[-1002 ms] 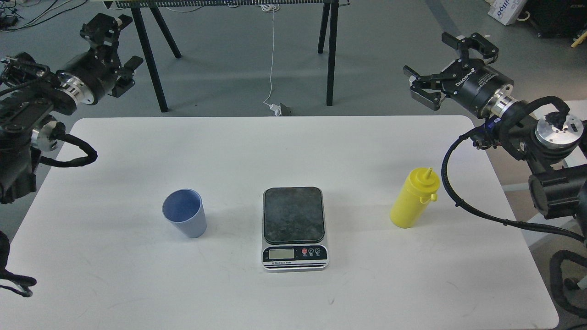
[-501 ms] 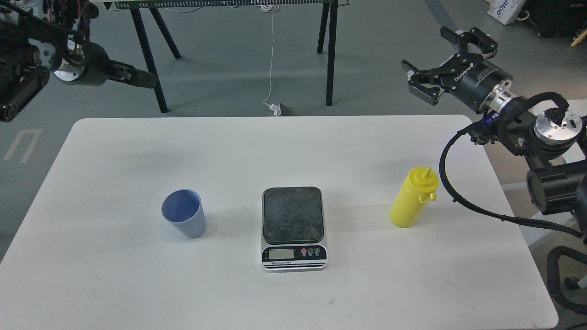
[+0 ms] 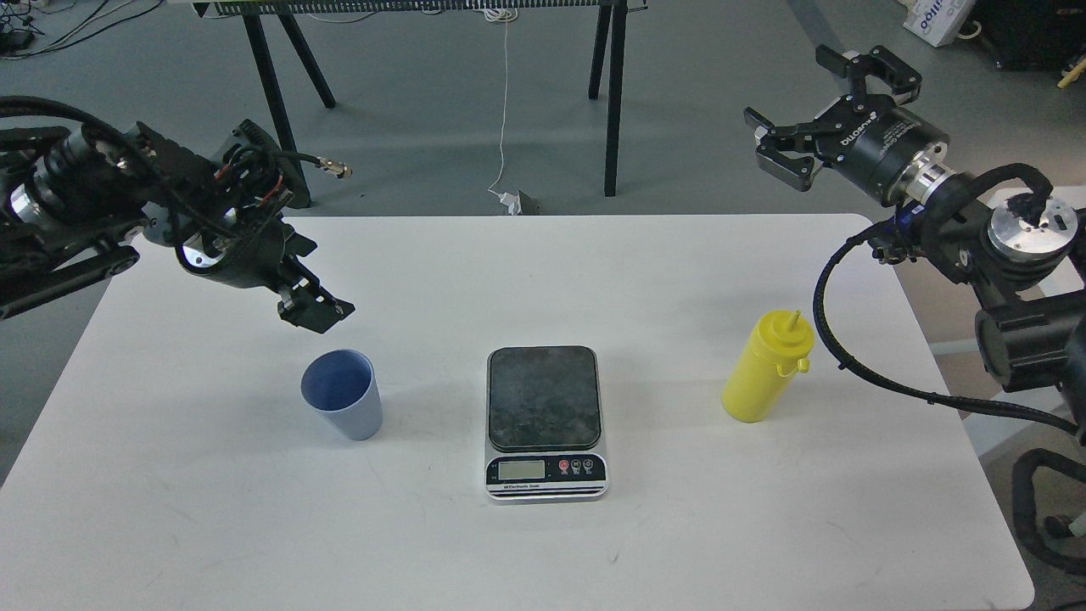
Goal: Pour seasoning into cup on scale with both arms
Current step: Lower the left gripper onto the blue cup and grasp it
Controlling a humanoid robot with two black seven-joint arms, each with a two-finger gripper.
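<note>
The light blue cup (image 3: pixel 342 406) stands upright on the white table (image 3: pixel 526 271), left of the scale (image 3: pixel 544 420). The scale's dark plate is bare. The yellow seasoning bottle (image 3: pixel 766 367) stands upright to the right of the scale, its tethered cap hanging at its side. My left gripper (image 3: pixel 310 305) hangs above the table just behind the cup and points down toward it, apart from it; it is dark and its fingers cannot be told apart. My right gripper (image 3: pixel 814 106) is open and empty, high beyond the table's far right corner, well behind the bottle.
Black trestle legs (image 3: pixel 611 102) and a white hanging cable (image 3: pixel 505 102) stand on the grey floor behind the table. My right arm's cable loom (image 3: pixel 827 339) loops close to the bottle's right side.
My left arm has swung down and to the right, from high beyond the table's far left corner to just behind the cup. My right gripper has barely moved. Cup, scale and bottle stay put.
</note>
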